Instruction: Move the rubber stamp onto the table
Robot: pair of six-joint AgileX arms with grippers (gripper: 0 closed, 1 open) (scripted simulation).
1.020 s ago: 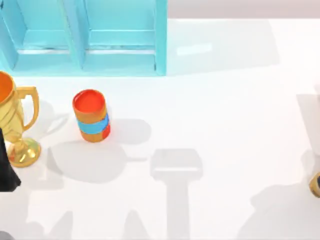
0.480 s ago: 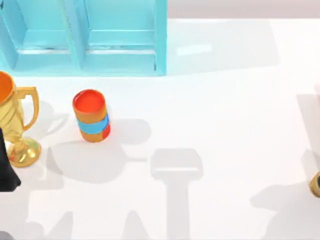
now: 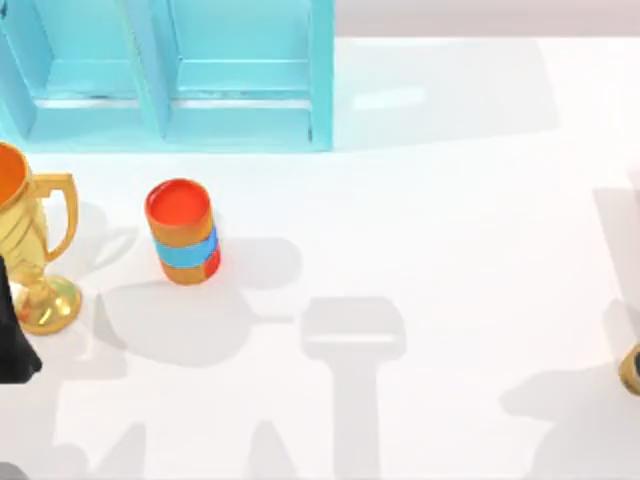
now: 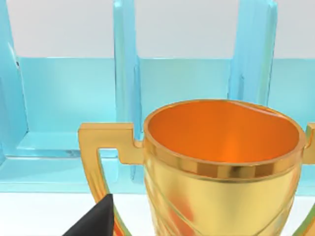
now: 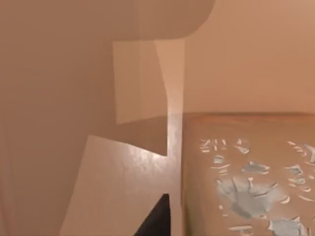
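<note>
The rubber stamp fills the right wrist view from very close, as a tan-brown block with a flaky pale mark on one face. A dark part of my right gripper shows right beside it. In the top view a small tan-and-dark piece pokes in at the right edge, above the white table; I cannot tell if it is the stamp. My left gripper sits at the table's left edge, just in front of a gold trophy.
A gold trophy stands at the far left and looms large in the left wrist view. An orange cup with a blue band stands to its right. The turquoise shelf unit lines the back left.
The shadow at the table's lower right has drawn back toward the right edge, and the tan piece there has slipped slightly lower. The left arm, trophy and cup have not moved.
</note>
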